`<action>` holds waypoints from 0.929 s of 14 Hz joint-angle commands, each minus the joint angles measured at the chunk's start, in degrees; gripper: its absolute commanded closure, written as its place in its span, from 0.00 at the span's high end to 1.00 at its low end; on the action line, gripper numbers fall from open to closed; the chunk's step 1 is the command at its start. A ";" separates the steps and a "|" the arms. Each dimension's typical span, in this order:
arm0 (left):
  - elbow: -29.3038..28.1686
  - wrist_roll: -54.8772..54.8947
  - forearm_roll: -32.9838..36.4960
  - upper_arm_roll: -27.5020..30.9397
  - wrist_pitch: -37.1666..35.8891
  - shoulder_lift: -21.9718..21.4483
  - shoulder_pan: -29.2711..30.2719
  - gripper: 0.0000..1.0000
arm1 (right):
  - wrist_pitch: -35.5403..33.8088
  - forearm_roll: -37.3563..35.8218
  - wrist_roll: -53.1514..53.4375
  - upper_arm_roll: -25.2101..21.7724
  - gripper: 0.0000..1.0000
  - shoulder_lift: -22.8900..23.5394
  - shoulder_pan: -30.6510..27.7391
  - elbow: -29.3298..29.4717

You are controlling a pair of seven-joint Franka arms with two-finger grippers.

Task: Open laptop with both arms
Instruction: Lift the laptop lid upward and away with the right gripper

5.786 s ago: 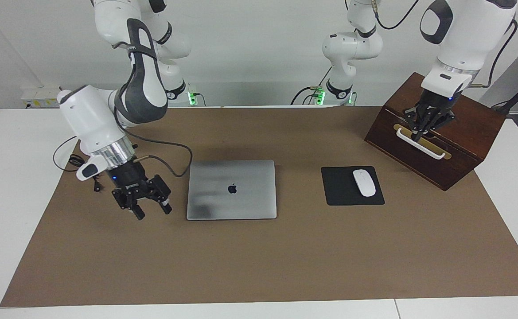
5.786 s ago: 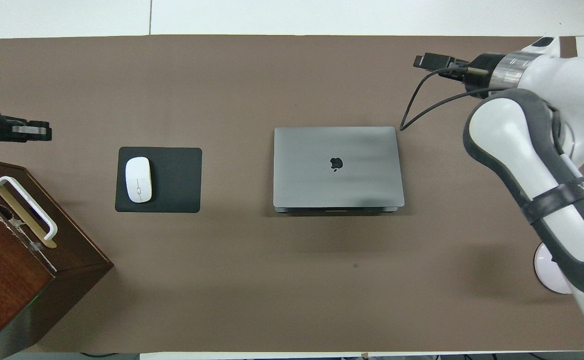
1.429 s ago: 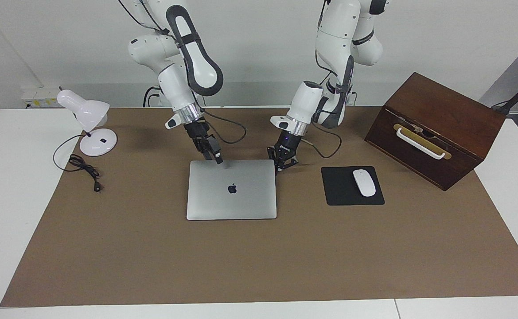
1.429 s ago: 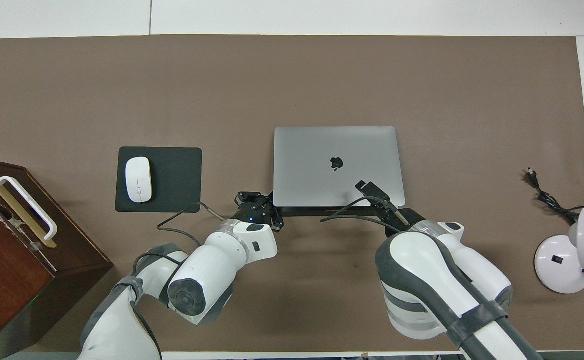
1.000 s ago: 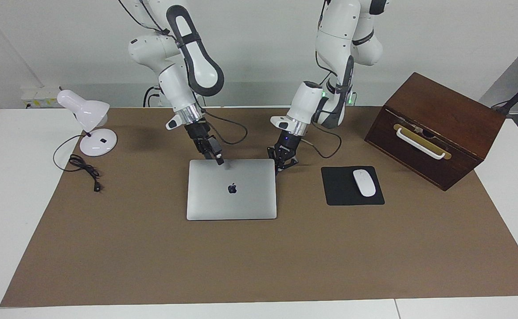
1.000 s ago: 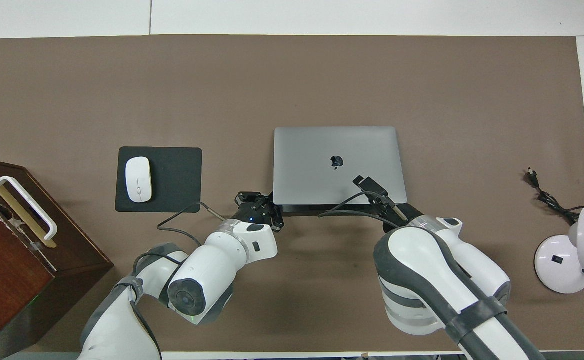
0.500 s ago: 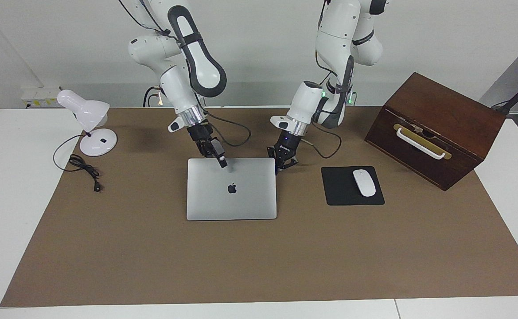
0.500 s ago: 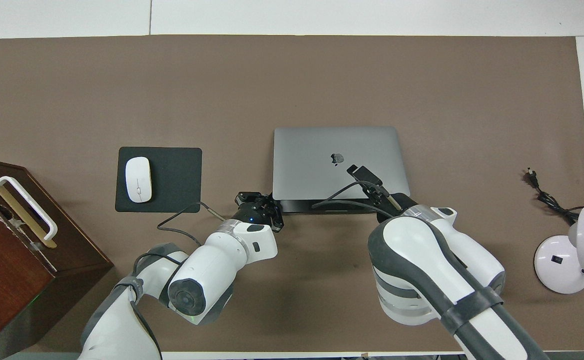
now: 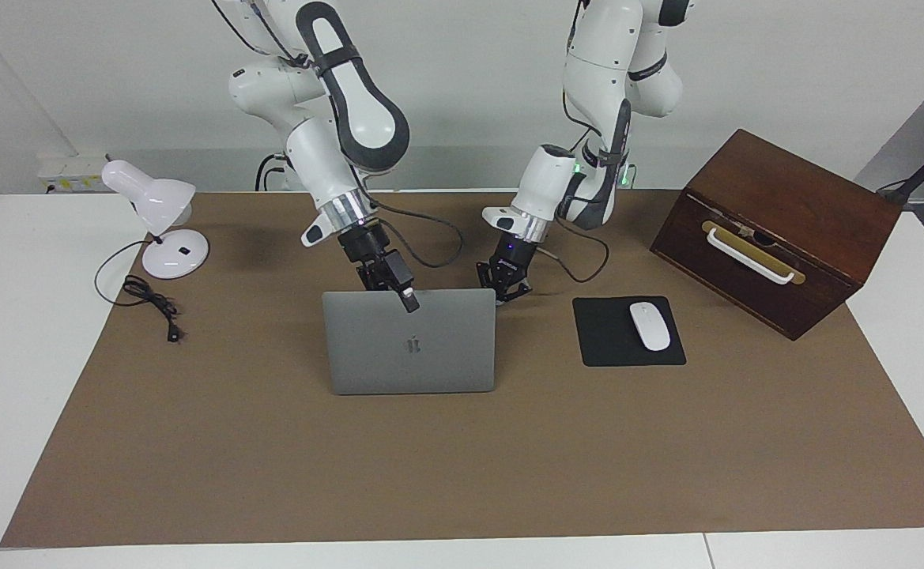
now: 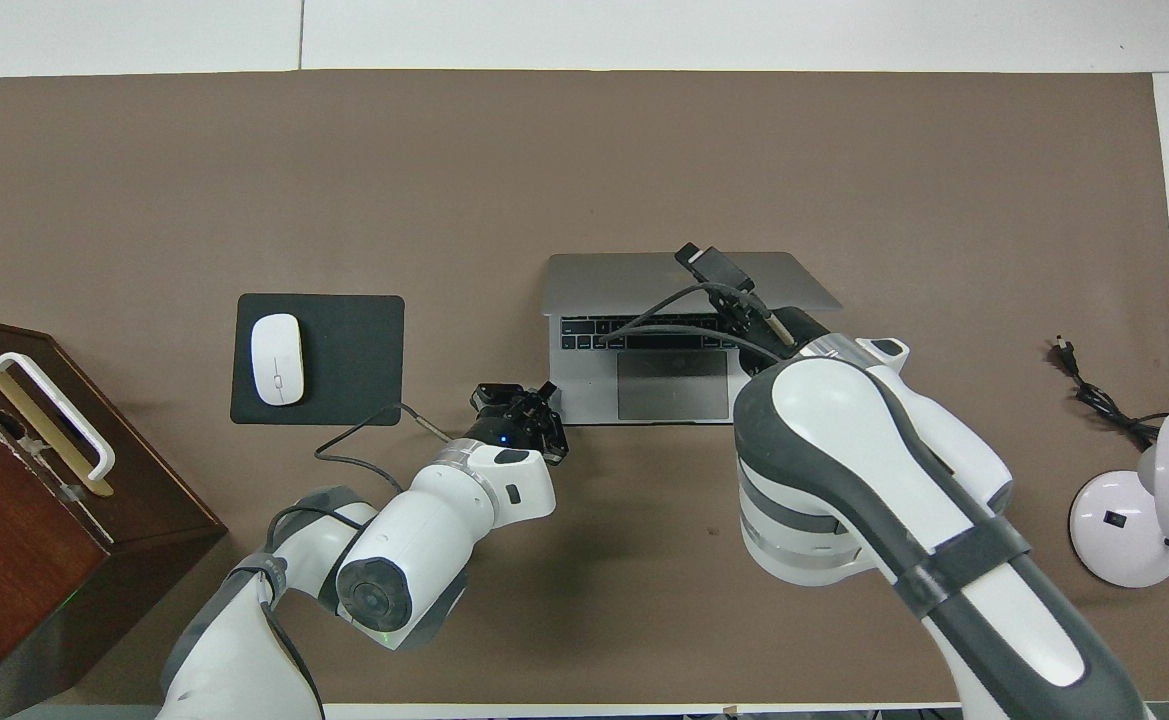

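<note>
The silver-grey laptop (image 9: 430,359) stands in the middle of the brown mat with its lid raised steeply. The lid's back with the apple logo shows in the facing view. The keyboard and trackpad show in the overhead view (image 10: 672,385). My right gripper (image 9: 406,299) is at the lid's top edge, open; it also shows in the overhead view (image 10: 709,262). My left gripper (image 9: 504,291) is low at the corner of the laptop's base nearest the robots, toward the left arm's end, with its fingers spread. It shows there in the overhead view too (image 10: 529,398).
A black mouse pad (image 9: 604,344) with a white mouse (image 9: 650,325) lies beside the laptop toward the left arm's end. A dark wooden box (image 9: 793,213) with a white handle stands past it. A white desk lamp (image 9: 163,237) and its cord (image 9: 149,299) sit at the right arm's end.
My right gripper has come down and swung the lid up from nearly flat to steeply raised, baring the keyboard and trackpad. My left gripper has come down to the base's corner.
</note>
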 commanded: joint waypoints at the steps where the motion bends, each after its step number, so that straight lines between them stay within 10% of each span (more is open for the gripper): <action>1: 1.28 0.41 0.48 -0.14 1.34 2.63 -0.36 0.00 | -1.27 -1.78 -1.99 0.18 1.00 2.28 -2.72 3.72; 13: 1.28 0.41 0.48 -0.14 1.25 2.72 -0.45 0.00 | -5.75 -7.23 -1.47 0.18 1.00 9.84 -6.68 13.65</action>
